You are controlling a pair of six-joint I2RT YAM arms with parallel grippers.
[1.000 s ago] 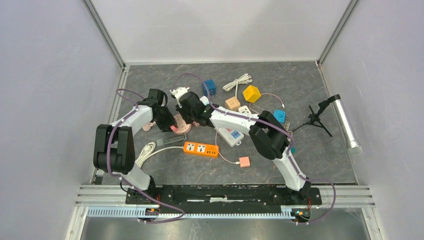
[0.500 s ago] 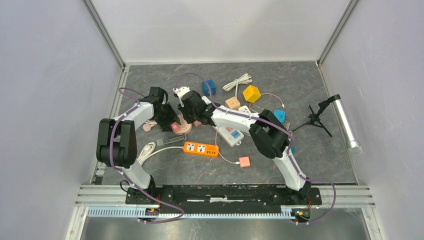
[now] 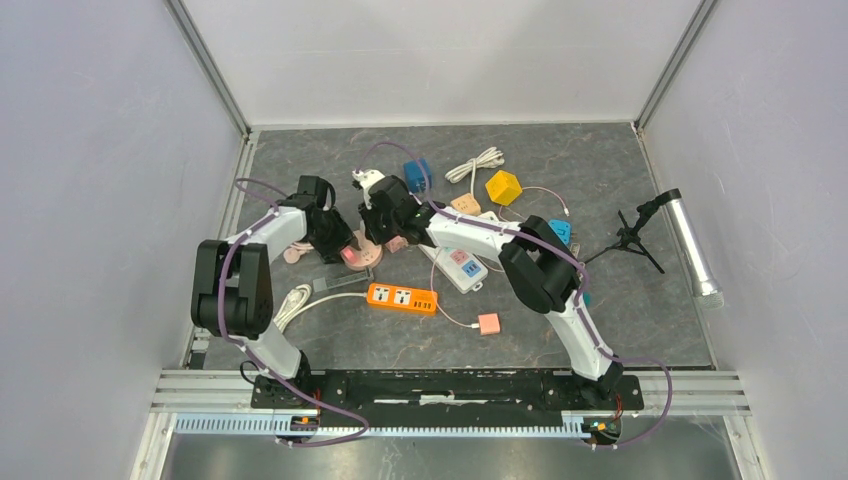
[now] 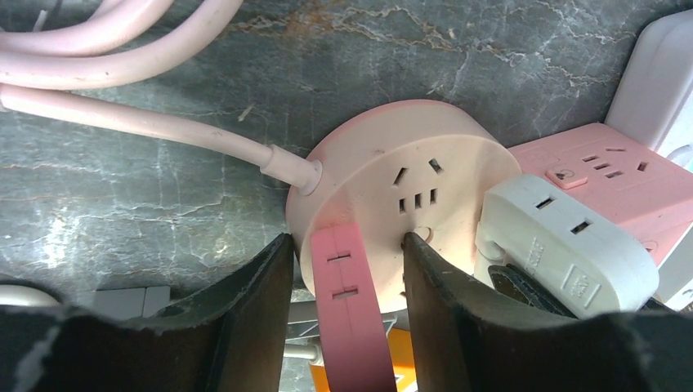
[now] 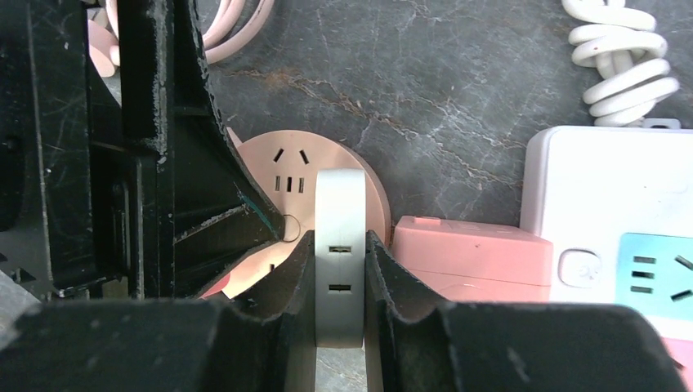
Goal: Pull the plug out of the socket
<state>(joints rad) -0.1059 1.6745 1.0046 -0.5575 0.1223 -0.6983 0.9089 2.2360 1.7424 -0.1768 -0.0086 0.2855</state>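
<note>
The white plug (image 5: 339, 196) stands over the right-hand part of the round pink socket (image 5: 286, 159), near the middle of the grey stone-patterned table (image 3: 600, 330). It is pinched between the two fingers of the right gripper (image 5: 339, 237), one finger pressed on each flat side. From the left wrist camera, the white plug (image 4: 564, 237) sits at the socket's (image 4: 384, 188) right edge and overhangs the rim. Its prongs are hidden, so it is unclear whether they are out.

Compared with a second ago, the top camera shows the right gripper (image 3: 385, 225) turned slightly, and more of the white power strip (image 3: 458, 265) is uncovered. The socket (image 3: 362, 257) lies where it was. This suggests the pull has begun, though it is not clearly finished.

The left gripper (image 4: 347, 245) rests on the socket's near side. Its fingers are spread a little wider than a pink plug (image 4: 347, 302) between them, with a gap on each side. It seems to be steadying the socket.

A pink cable (image 4: 147, 122) leaves the socket's left side. A square pink power strip (image 5: 470, 249) lies just to its right.
</note>
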